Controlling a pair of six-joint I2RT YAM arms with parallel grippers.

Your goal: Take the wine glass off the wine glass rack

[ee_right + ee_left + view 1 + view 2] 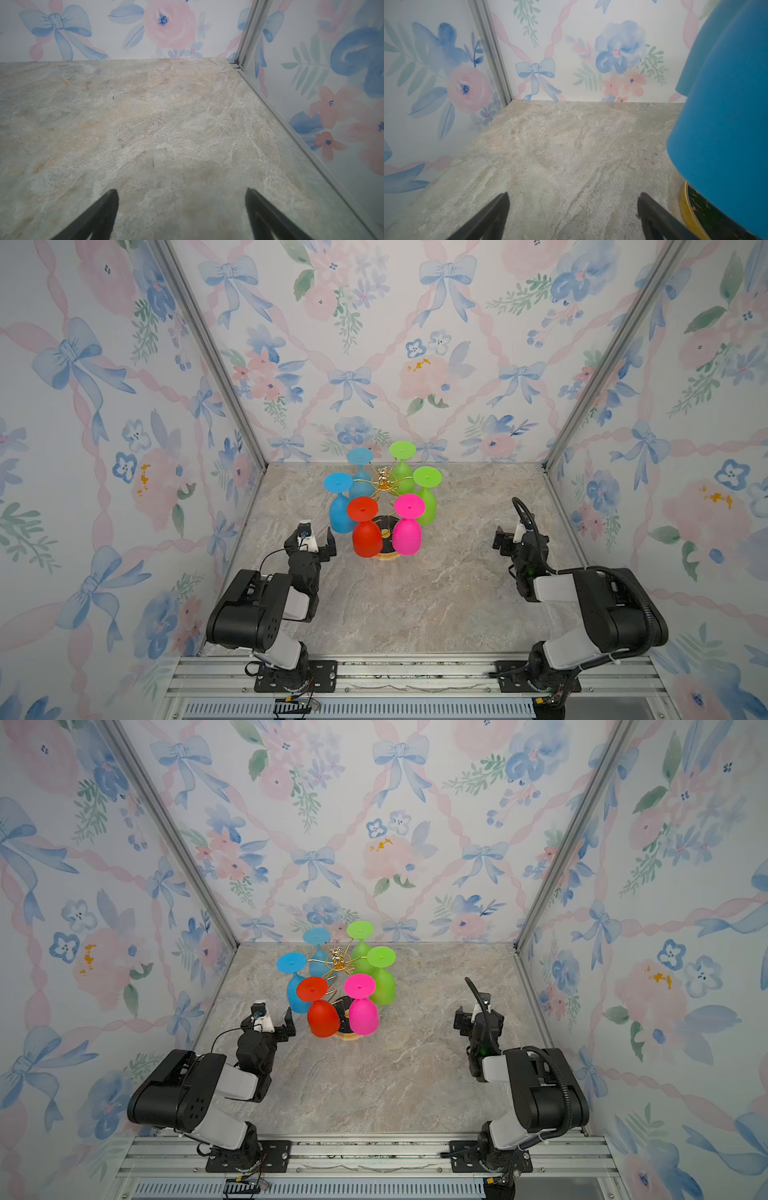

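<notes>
While six glasses [365, 531] hang upside down on the rack [384, 483], in both top views we see the left gripper [319, 537] near the rack's left, jaws wide, empty. The right gripper [508, 538] sits well apart on the rack's right, wide, empty. Left wrist: we see fingers [500, 207] spread over the table [550, 145], with a blue glass [720, 124] and the rack's base [684, 207] beside one finger. Right wrist: fingers [104, 212] spread, table below.

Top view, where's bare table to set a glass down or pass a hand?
Widest bare patch: the table in front of the wine glass rack, between the two arms. Also free: the right side, from the green glass to the wall, beyond the right gripper. Crowded: around the rack, where the left gripper sits close to the nearer blue glass and red glass.
</notes>
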